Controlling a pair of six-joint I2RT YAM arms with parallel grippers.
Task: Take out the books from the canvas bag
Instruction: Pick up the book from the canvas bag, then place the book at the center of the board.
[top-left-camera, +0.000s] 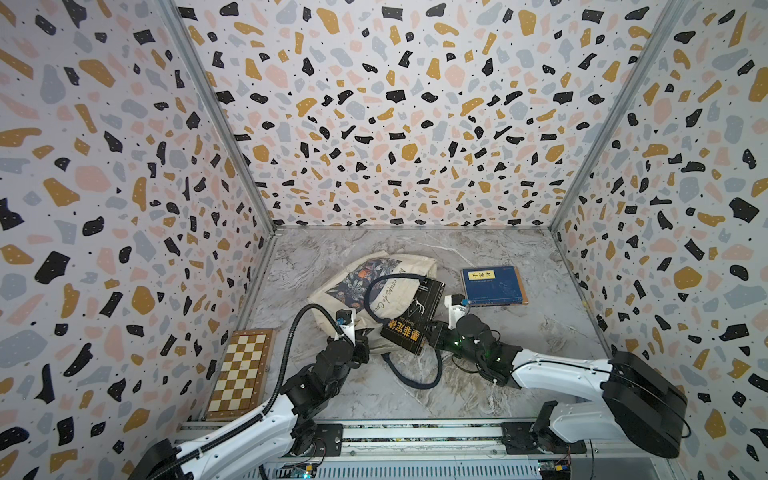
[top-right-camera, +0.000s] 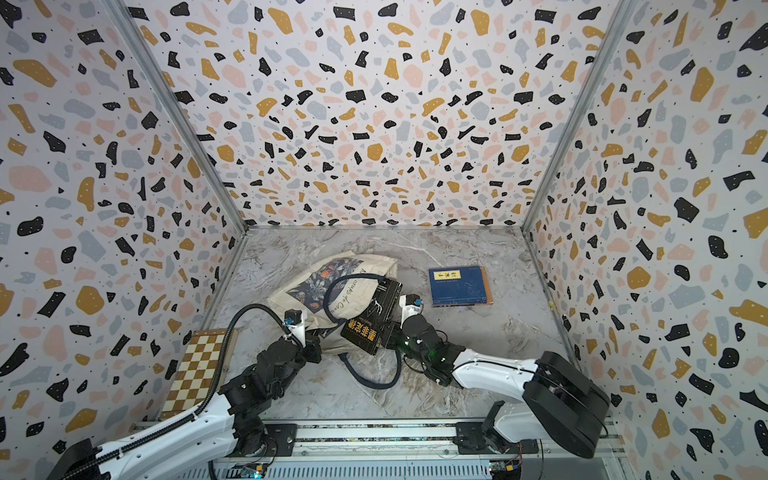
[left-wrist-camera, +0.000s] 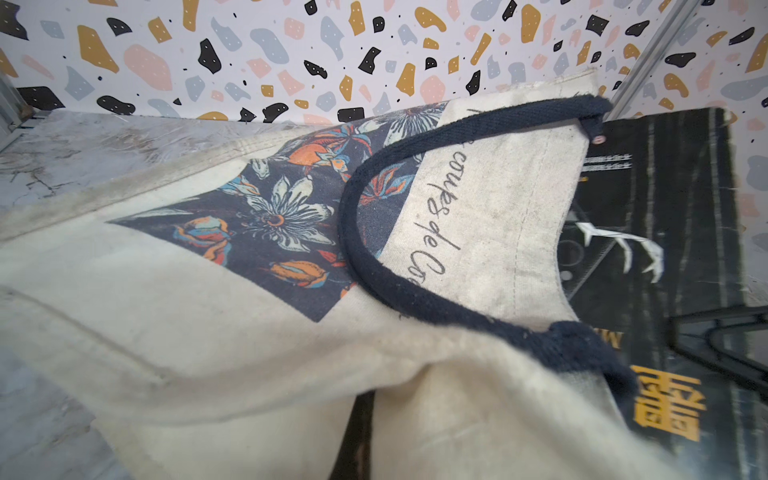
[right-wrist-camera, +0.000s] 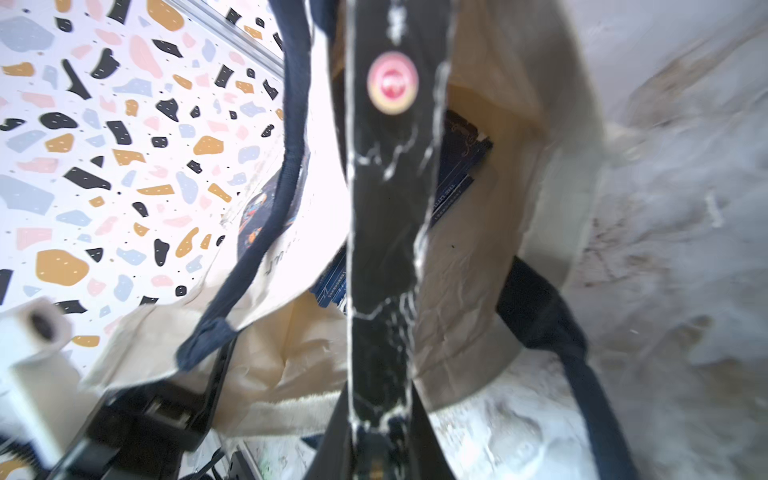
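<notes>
The bag (top-left-camera: 365, 291) lies on its side on the table (top-left-camera: 519, 365), a little left of the middle, its mouth turned toward the right edge. A black book (top-left-camera: 409, 328) with yellow characters sticks partway out of that mouth. My right jaws are clamped on its near right edge, and in the right wrist view the book (right-wrist-camera: 386, 208) runs straight away from between them. Past it, deeper in the bag, more books (right-wrist-camera: 457, 178) show, dark blue and stacked. My left jaws are clenched on the bag's cloth at its near edge, just left of the mouth, holding up a fold (left-wrist-camera: 291, 374). One handle (top-left-camera: 376, 286) curves over the bag's upper side. The other handle (top-left-camera: 415, 380) loops on the table just nearer than the black book. A blue book (top-left-camera: 492, 286) with a yellow label lies flat toward the far right, apart from the bag. A chessboard (top-left-camera: 241, 374) rests along the left edge near the near corner.
</notes>
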